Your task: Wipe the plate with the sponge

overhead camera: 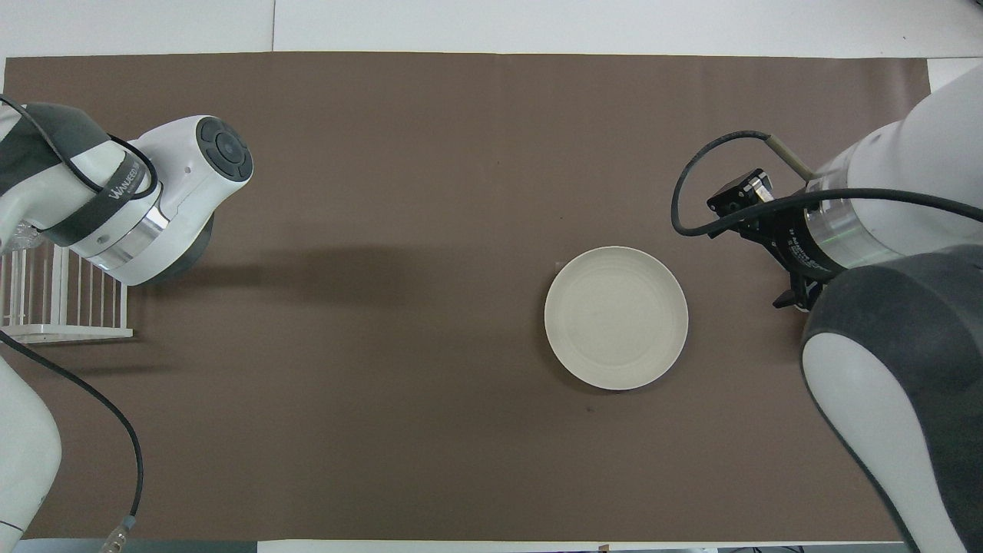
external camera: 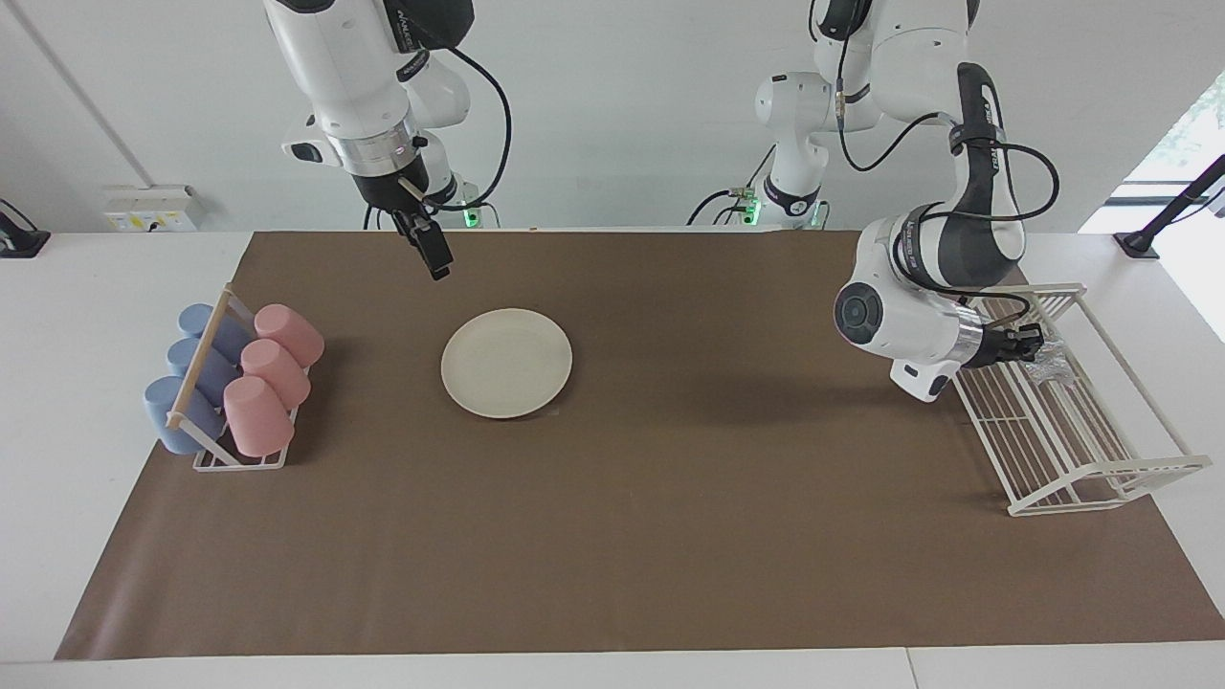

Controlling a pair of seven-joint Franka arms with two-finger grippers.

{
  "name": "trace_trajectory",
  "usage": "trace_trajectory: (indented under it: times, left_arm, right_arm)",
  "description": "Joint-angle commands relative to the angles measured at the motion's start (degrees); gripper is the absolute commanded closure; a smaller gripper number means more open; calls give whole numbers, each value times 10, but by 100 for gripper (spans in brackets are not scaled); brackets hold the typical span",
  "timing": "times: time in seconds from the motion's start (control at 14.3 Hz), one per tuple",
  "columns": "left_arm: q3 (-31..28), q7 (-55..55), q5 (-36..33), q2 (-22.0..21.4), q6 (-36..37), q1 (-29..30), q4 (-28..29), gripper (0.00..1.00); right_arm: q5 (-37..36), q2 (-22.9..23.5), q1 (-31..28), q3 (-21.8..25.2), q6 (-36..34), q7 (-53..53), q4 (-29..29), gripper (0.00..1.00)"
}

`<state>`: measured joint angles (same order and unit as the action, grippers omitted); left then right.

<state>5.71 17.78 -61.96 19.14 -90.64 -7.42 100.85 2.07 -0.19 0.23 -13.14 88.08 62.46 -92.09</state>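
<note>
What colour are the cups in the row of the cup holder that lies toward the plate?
Pink cups, three of them; the facing view shows them best.

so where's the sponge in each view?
Facing view: the sponge is in the left claw, over the white wire rack.
Overhead view: only a shiny sliver shows at the picture's edge, beside the left arm's wrist.
Shared landmark: the white wire rack.
</note>
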Motion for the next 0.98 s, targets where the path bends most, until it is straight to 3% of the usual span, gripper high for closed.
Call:
trace_trajectory:
  times: [0.0,0.35,0.63,0.7,0.77,0.84,0.91]
  left_arm:
    - [-3,40,-8,1,-5,-3,-7,100]
    - [-3,63,-3,0,-23,-1,-5,100]
    - [-3,63,-2,-1,-25,0,-2,100]
    - [-3,63,-2,-1,-27,0,-2,94]
    - [-3,63,-2,-1,-28,1,-1,73]
    - [-3,64,-2,-1,-28,4,-1,29]
    - [-3,64,-2,-1,-30,5,-1,14]
  right_arm:
    - [5,-10,-46,1,4,-152,-19,0]
    - [2,-26,-112,1,10,-440,-56,0]
    - [-1,-25,-125,1,14,-565,-57,0]
    - [-1,-22,-126,1,13,-592,-48,0]
    - [0,-20,-130,1,10,-613,-32,0]
    - [0,-18,-133,1,8,-621,-20,0]
    - [-1,-19,-141,1,4,-631,-19,0]
